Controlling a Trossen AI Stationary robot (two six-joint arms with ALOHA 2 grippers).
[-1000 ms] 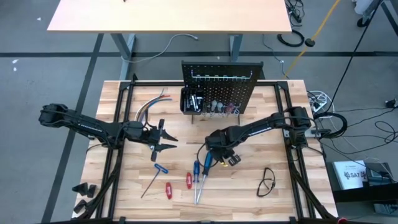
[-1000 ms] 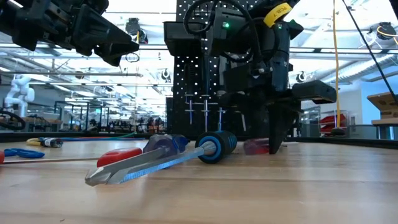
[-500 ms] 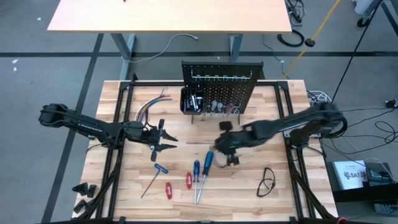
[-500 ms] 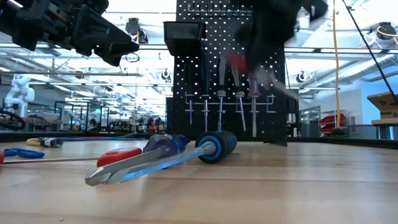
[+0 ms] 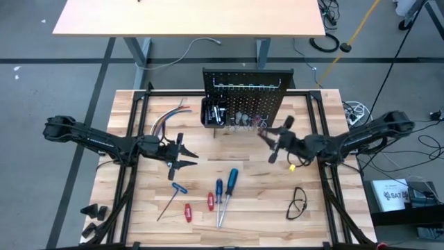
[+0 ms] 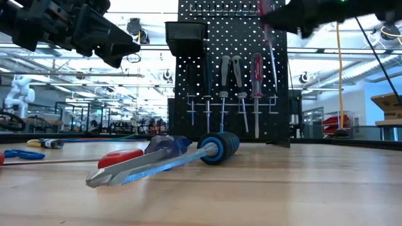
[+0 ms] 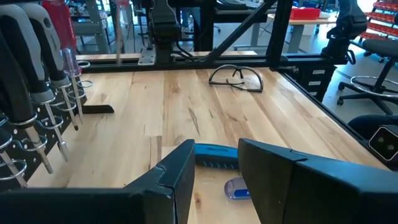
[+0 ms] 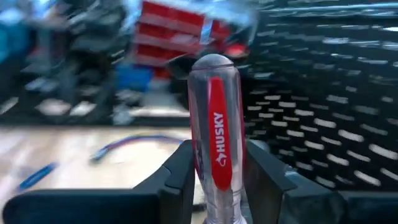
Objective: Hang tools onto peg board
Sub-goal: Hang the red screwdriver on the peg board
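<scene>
The black peg board (image 5: 248, 87) stands upright at the table's far middle, with several tools (image 6: 240, 72) hanging on its front. My right gripper (image 5: 272, 141) hovers level before the board's right part, shut on a screwdriver with a clear-and-red handle (image 8: 214, 106). More screwdrivers lie flat on the table: a big blue one (image 5: 231, 182) and a small blue one (image 5: 219, 189), beside two small red tools (image 5: 199, 206). My left gripper (image 5: 180, 157) waits open over the table's left half, with nothing between its fingers. My right gripper pinches the screwdriver's handle (image 8: 214, 146) between its two fingers (image 8: 180, 171), below the rounded butt end (image 8: 214, 62). The fingers reach in level from the table's right and lie across the handle. The screwdriver stands upright, butt end up, lifted clear of the table.
Safety glasses (image 5: 298, 203) lie near right. A bundle of coloured wires (image 5: 168, 118) lies left of the board, and a blue-handled hex key (image 5: 173, 196) near the screwdrivers. A small black bin (image 5: 211, 112) sits on the board's left front.
My right gripper has risen from the table beside the blue screwdrivers and swung toward the right and far edges, up to the peg board. It has turned from pointing down to level. The clear-and-red screwdriver has come off the table with it and now stands upright.
</scene>
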